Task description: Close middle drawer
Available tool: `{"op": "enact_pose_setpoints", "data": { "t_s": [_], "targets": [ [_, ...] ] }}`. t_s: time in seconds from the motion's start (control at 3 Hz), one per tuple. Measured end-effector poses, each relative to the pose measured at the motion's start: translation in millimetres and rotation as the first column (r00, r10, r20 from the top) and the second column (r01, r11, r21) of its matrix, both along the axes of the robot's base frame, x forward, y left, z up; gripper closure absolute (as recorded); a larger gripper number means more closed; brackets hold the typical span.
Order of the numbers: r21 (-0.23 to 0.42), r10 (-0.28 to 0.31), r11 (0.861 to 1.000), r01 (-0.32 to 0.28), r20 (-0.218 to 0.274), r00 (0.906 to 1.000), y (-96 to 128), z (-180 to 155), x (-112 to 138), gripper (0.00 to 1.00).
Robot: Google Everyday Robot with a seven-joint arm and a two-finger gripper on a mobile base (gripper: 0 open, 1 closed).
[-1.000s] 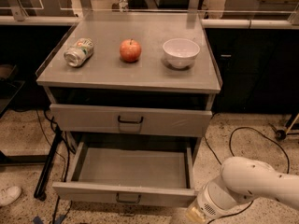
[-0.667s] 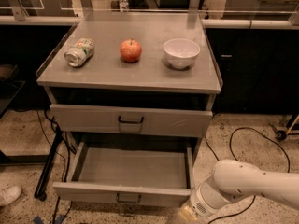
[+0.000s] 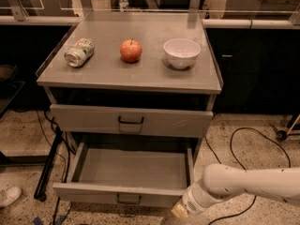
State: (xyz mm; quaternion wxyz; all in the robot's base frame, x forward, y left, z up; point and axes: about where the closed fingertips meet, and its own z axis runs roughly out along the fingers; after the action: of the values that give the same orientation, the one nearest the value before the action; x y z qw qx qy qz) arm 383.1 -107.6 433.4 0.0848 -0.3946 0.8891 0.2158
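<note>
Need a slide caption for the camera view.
Gripper low by the front right corner of the open middle drawer; can, apple, bowl above.

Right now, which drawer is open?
The lower drawer, pulled far out; the upper drawer is pushed in. The pincer is by the open drawer's front corner.

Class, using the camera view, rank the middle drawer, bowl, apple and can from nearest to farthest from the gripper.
The gripper sits low right, by the open drawer's front corner.
1. middle drawer: pulled out, just left of it.
2. bowl: on top, right.
3. apple: on top, centre.
4. can: on top, left.
</note>
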Motion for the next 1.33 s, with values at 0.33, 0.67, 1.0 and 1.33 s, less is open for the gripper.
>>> {"op": "enact_pose_setpoints", "data": {
  "t_s": [0.33,0.67,1.0,1.33],
  "targets": [
    [-0.007,-0.001,1.0,0.001,0.022,0.9997,2,-3,12,1.0],
    [-0.004,0.006,1.0,-0.006,0.04,0.9992,3,0,24,1.0],
    [-0.004,0.006,1.0,-0.006,0.041,0.9991,3,0,25,0.82],
    [-0.004,0.006,1.0,-0.006,0.041,0.9991,3,0,25,0.58]
  ]
}}
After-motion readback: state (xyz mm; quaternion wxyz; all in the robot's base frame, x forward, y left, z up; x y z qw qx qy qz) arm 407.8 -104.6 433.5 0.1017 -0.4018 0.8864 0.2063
